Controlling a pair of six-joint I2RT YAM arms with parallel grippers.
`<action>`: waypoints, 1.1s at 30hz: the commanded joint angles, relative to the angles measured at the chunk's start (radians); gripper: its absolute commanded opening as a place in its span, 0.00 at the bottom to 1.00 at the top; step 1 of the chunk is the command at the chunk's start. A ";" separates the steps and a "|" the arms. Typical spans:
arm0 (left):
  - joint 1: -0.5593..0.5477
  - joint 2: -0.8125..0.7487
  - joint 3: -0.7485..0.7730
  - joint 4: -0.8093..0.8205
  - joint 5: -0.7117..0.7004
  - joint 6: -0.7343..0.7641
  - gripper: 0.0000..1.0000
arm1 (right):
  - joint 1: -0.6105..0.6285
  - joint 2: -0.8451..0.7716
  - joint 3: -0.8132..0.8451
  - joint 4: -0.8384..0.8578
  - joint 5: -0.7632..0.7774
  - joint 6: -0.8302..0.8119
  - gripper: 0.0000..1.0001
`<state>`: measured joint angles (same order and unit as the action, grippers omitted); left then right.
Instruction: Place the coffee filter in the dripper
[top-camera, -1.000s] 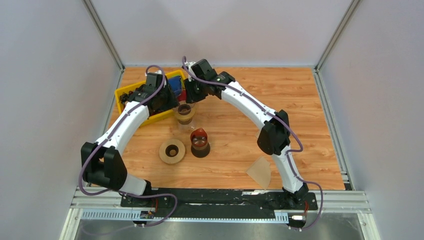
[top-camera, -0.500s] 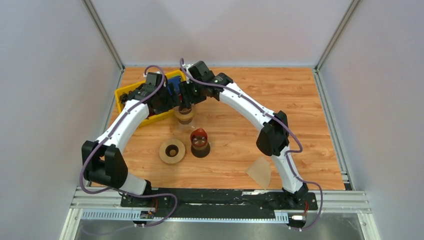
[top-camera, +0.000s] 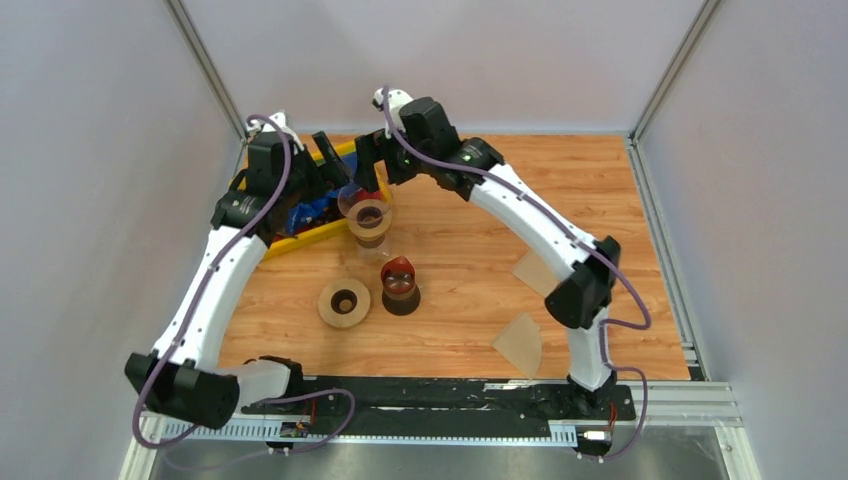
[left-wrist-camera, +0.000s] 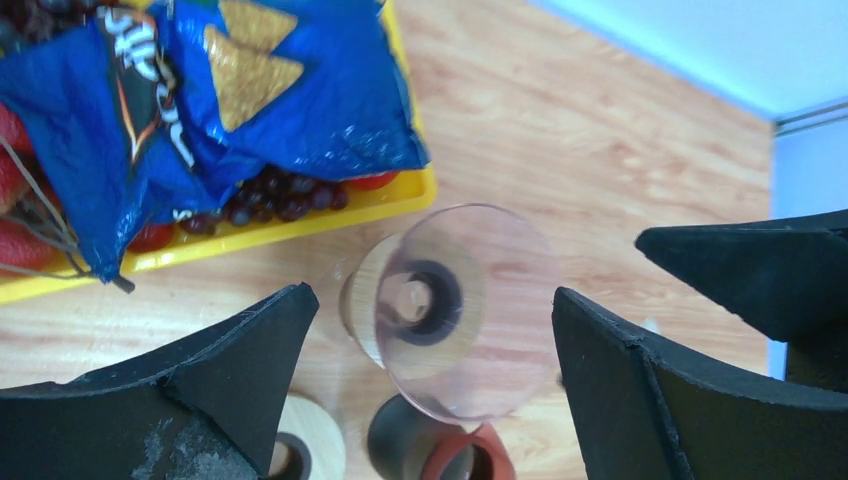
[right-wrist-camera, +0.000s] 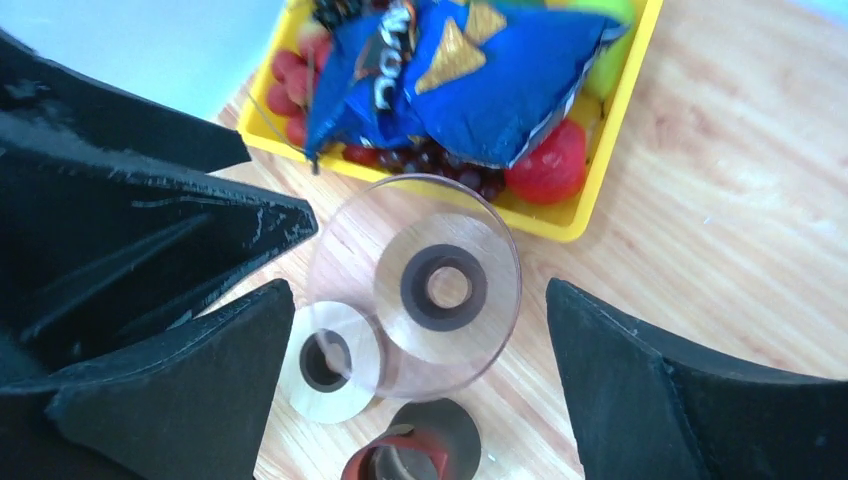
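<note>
The dripper (top-camera: 368, 222), a clear cone on a tan wooden collar, stands upright on the table by the yellow tray. My left gripper (top-camera: 328, 178) and right gripper (top-camera: 375, 168) hover above it, both open and holding nothing. In the left wrist view the dripper (left-wrist-camera: 465, 310) lies below, between the spread fingers of the left gripper (left-wrist-camera: 430, 295). It (right-wrist-camera: 420, 290) sits likewise under the right gripper (right-wrist-camera: 418, 288). A coffee filter (top-camera: 520, 343), a tan paper fan, lies flat near the right arm's base. Another tan filter (top-camera: 533, 270) shows beside the right elbow.
A yellow tray (top-camera: 310, 233) with a blue snack bag (left-wrist-camera: 250, 100) and red fruit stands behind and left of the dripper. A tan ring disc (top-camera: 344, 303) and a dark red piece on a black base (top-camera: 400, 283) sit in front of it.
Both grippers have opened wide and lifted away from the dripper, which stays standing. The right elbow has swung right, uncovering a second filter.
</note>
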<state>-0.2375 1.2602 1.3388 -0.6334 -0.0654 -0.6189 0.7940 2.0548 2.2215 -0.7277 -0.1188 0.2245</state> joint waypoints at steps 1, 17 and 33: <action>-0.007 -0.134 0.018 0.038 -0.004 0.030 1.00 | -0.013 -0.266 -0.141 0.152 0.063 -0.053 1.00; -0.005 -0.666 -0.387 -0.216 -0.069 0.023 1.00 | -0.462 -0.904 -1.107 0.181 0.332 0.147 1.00; -0.006 -0.827 -0.667 -0.184 0.021 -0.099 1.00 | -0.713 -0.742 -1.392 0.281 0.287 0.214 0.97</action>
<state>-0.2424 0.4335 0.6785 -0.8555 -0.0788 -0.6907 0.0860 1.2491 0.8337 -0.5217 0.1661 0.4000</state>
